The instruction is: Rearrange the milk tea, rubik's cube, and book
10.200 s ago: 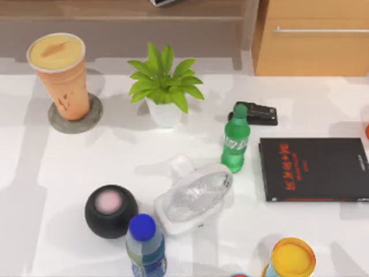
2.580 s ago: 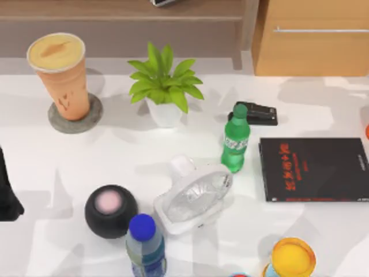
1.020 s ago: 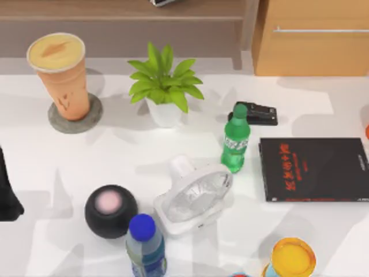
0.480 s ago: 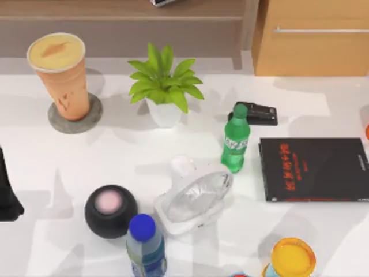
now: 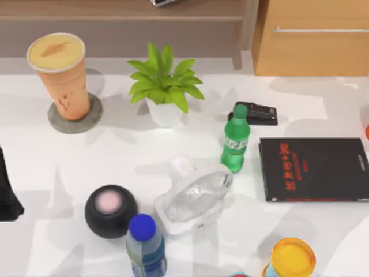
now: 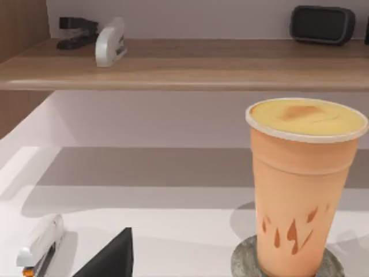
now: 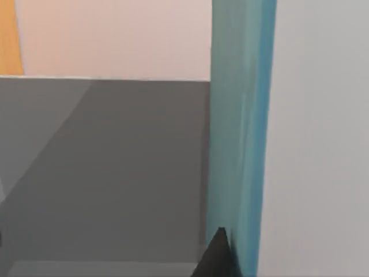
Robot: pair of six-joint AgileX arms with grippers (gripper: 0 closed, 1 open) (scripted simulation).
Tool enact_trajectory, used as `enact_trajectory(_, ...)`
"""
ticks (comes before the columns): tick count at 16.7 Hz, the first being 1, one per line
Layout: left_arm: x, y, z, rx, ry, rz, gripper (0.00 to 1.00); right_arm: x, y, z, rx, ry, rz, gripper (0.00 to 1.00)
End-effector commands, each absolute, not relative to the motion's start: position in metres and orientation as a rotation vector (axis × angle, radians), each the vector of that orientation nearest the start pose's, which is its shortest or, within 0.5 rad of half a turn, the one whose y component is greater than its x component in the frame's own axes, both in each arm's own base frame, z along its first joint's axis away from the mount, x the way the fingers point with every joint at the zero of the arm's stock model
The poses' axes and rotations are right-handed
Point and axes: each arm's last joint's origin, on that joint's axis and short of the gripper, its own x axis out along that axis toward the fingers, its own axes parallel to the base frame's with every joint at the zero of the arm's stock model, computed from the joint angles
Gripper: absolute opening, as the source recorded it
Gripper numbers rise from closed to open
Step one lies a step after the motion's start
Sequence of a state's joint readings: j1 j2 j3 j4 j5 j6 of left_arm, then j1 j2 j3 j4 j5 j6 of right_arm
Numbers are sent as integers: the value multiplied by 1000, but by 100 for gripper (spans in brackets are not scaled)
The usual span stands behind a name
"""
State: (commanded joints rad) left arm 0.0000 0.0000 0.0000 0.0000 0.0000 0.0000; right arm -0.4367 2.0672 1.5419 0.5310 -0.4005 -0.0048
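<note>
Over the last seconds nothing shifted: the tall orange-tan milk tea (image 5: 59, 75) stayed on its grey coaster (image 5: 75, 115), ungrasped; neither gripper's opening could be told.

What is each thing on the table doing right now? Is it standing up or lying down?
milk tea: upright on a round grey coaster.
potted plant: upright.
green bottle: upright, cap on.
blue-capped bottle: upright, cap on.
white fan: lying tilted on the table.
black book: flat, closed.
black speaker: resting on the table.
teal book: edge seen close up by the right wrist camera.
</note>
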Motion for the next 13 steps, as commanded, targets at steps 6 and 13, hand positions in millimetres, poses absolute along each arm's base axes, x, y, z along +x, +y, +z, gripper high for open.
enact_trajectory(6, 106, -1, 160, 0, 0, 0, 100, 421, -137, 362, 43, -242, -42, 0)
enact_trajectory(13, 106, -1, 160, 0, 0, 0, 100, 340, -13, 462, 494, -568, 114, 0)
